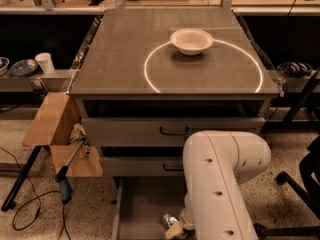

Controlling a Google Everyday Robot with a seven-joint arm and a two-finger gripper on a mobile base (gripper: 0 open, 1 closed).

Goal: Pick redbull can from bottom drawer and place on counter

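The bottom drawer (142, 209) of the cabinet stands pulled out at the lower edge of the view, a shallow grey tray with a plain floor. The white robot arm (220, 179) reaches down into it from the right and hides much of the drawer's right half. The pincer (174, 229) sits low inside the drawer, near its front, showing as a pale yellowish tip under the arm. Whether it is open or closed cannot be told.

The redbull can (168, 219), small and silvery, lies in the bottom drawer just beside the pincer, on its upper left. Whether the two touch cannot be told.

Above the open tray, two grey drawers (150, 131) with black handles are shut. The bench (120, 59) on top is a flat grey-brown surface marked with a thin white circle (147, 74). A white bowl (191, 40) stands upright on the far arc of that circle.

To the left of the cabinet a cardboard box (50, 119) leans open, with a blue-handled tool (65, 189) hanging below it. A paper cup (45, 62) stands on a low shelf further left.
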